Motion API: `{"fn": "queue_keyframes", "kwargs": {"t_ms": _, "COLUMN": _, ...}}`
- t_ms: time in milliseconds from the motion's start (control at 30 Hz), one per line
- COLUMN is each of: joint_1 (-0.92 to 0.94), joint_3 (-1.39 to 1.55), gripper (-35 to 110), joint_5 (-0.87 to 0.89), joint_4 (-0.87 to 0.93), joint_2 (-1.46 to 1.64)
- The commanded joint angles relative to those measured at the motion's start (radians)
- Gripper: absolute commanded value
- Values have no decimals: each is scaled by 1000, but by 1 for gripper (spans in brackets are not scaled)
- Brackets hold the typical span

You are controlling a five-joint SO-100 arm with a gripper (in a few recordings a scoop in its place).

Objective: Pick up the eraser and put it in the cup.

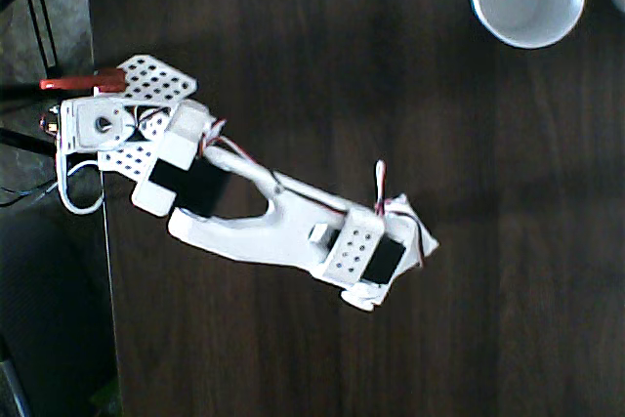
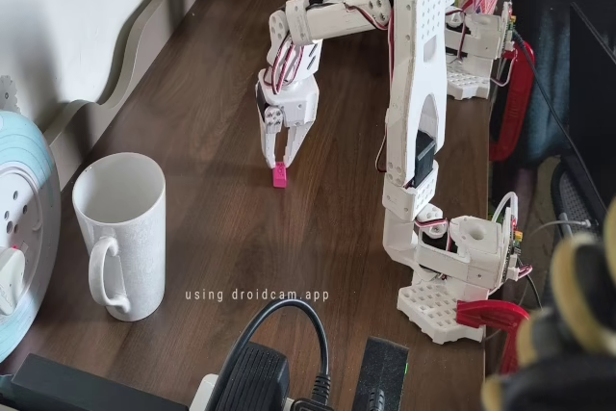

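Hiding the eraser [image 2: 279,175] overhead, gripper [image 2: 283,156] just above it.

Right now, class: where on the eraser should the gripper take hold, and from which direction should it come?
Grip the eraser across its two narrow upright sides, coming straight down from above. In the fixed view it stands as a tiny pink block on the table, and the gripper hangs right over it, fingers pointing down, so a top-down pinch probably suits.
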Motion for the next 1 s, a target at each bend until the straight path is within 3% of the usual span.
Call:
{"fn": "queue_keyframes", "kwargs": {"t_ms": 0, "joint_1": 2, "joint_3": -31, "gripper": 0, "joint_5": -9, "joint_4": 69, "joint_2": 67}}
{"fn": "queue_keyframes", "kwargs": {"t_ms": 400, "joint_1": -112, "joint_3": -29, "gripper": 0, "joint_5": 55, "joint_4": 222, "joint_2": 304}}
{"fn": "queue_keyframes", "kwargs": {"t_ms": 700, "joint_1": -341, "joint_3": -34, "gripper": 0, "joint_5": 84, "joint_4": 293, "joint_2": 621}}
{"fn": "queue_keyframes", "kwargs": {"t_ms": 967, "joint_1": -597, "joint_3": -367, "gripper": 0, "joint_5": 147, "joint_4": 367, "joint_2": 574}}
